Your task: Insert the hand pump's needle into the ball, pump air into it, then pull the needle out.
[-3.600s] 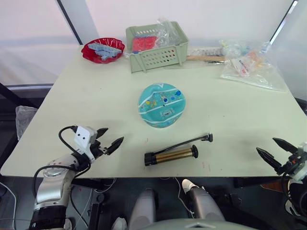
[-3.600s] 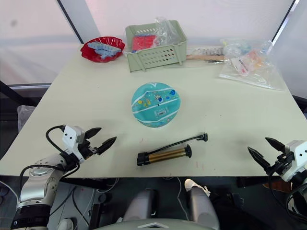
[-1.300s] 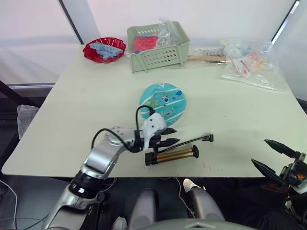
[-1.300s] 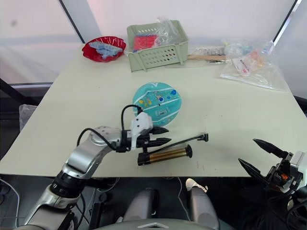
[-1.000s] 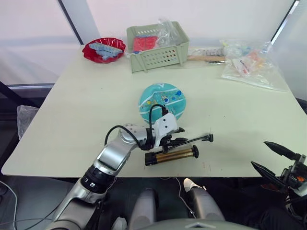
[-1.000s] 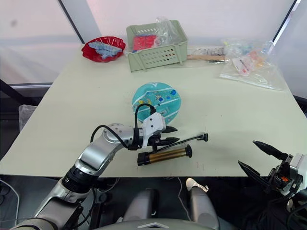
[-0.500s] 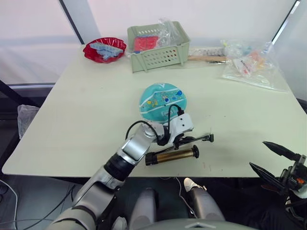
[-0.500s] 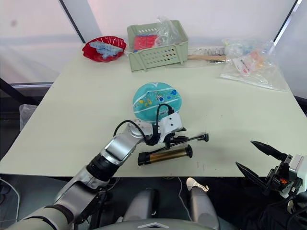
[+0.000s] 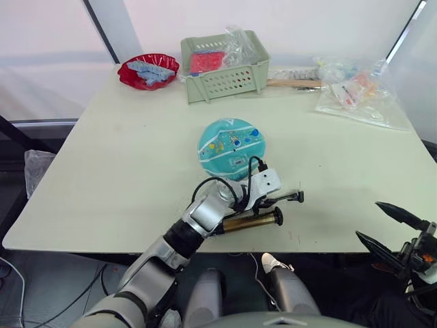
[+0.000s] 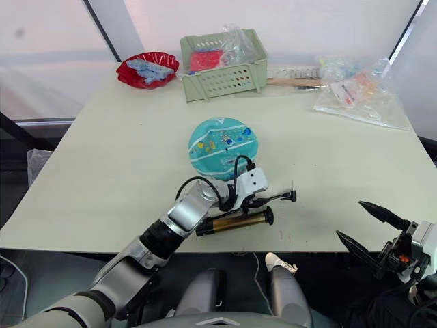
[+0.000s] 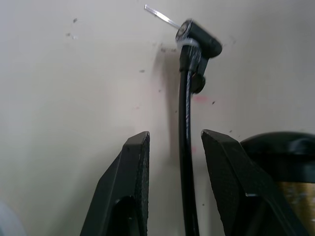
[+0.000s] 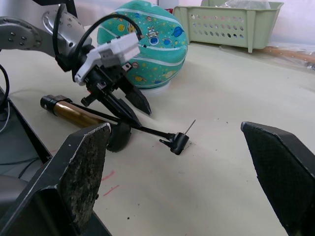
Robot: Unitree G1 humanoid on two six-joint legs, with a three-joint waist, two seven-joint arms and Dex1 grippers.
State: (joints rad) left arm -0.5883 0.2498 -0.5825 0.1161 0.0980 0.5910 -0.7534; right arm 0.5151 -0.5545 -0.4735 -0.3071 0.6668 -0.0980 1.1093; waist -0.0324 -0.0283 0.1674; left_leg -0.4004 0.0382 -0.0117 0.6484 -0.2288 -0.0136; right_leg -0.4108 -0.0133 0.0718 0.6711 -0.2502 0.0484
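The teal ball [image 9: 231,148] rests at the table's middle. In front of it lies the hand pump [image 9: 247,221], its brass barrel parallel to the front edge. Its black hose [image 11: 184,147] runs right to a black fitting [image 11: 198,39] bearing the needle [image 11: 160,15], which lies flat on the table. My left gripper [image 9: 273,200] is open and straddles the hose just short of the fitting, with a gap either side between its fingers [image 11: 132,182] and the hose. My right gripper [image 9: 369,220] hangs wide open and empty off the table's front right edge.
A green basket [image 9: 225,65] and a red bowl [image 9: 147,70] stand at the back of the table [image 9: 123,157]. Plastic bags [image 9: 355,92] and a wooden stick [image 9: 293,83] lie at the back right.
My left gripper has moved right from the table's left side to the hose. The pump and the ball have stayed put; the right gripper has risen and shifted a little.
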